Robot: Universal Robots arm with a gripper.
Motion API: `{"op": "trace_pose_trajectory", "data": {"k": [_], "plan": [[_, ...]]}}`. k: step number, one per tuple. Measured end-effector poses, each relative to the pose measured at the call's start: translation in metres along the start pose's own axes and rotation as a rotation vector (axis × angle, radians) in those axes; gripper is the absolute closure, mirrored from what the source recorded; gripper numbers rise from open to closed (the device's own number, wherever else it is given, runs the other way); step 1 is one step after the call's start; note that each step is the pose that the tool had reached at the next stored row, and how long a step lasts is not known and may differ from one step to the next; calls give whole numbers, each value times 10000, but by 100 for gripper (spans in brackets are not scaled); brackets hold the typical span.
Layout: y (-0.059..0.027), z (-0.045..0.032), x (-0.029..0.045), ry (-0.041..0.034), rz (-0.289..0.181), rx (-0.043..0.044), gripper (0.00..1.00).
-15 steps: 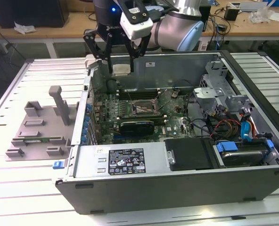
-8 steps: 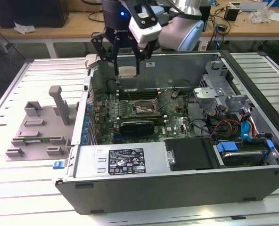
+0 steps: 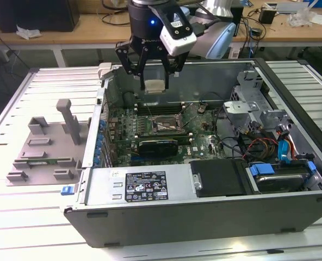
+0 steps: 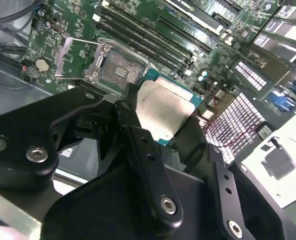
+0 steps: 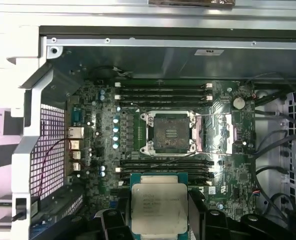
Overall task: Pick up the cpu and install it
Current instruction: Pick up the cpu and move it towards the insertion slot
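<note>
We take the socket [image 3: 163,126] on the green motherboard [image 3: 202,142] as our landmark. It lies open and empty inside the computer case [image 3: 204,217], and we see its pin field in the first wrist view [image 5: 169,132] and in the second wrist view [image 4: 119,67]. Its metal load frame [image 5: 215,135] is swung back and raised at a slant beside it, on the side toward the round coin battery [image 5: 239,102].

The gripper [image 3: 154,81] hangs above the socket, well clear of the board, and it is clenched on the cpu [image 3: 154,85]. In the first wrist view we see the two black fingers [image 5: 120,220] pressed on opposite edges of the cpu [image 5: 159,207], whose silver-grey top faces the camera with its green rim showing at the edge nearest the socket. In that picture a bank of dark memory slots [image 5: 163,167] lies between the cpu and the socket, so the two are apart. A second bank of slots [image 5: 163,92] runs on the socket's other side.

The second wrist view looks past the gripper [image 4: 163,127] from behind. There the cpu [image 4: 163,110] is held level between the fingers [image 4: 138,145], and the socket shows beyond it with its frame [image 4: 75,55] raised.

To the exterior view's left of the socket, outside the case wall, a grey plastic tray [image 3: 47,147] with upright blocks rests on the slatted table [image 3: 19,217]. To the exterior view's right of the socket sit cable bundles [image 3: 253,145] and a drive with blue tabs [image 3: 275,176].
</note>
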State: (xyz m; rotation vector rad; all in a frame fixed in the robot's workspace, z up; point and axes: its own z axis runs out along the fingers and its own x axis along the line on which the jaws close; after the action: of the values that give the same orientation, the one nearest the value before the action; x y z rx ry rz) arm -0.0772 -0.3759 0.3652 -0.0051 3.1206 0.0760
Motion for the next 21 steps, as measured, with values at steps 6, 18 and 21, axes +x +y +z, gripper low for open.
{"op": "trace_pose_trajectory", "data": {"k": [6,18,21], "plan": [[64,83,-90,3,-7,1,45],[127,335,-256,6,-35,0,45],[160,382,-263,7,-44,-7,45]]}}
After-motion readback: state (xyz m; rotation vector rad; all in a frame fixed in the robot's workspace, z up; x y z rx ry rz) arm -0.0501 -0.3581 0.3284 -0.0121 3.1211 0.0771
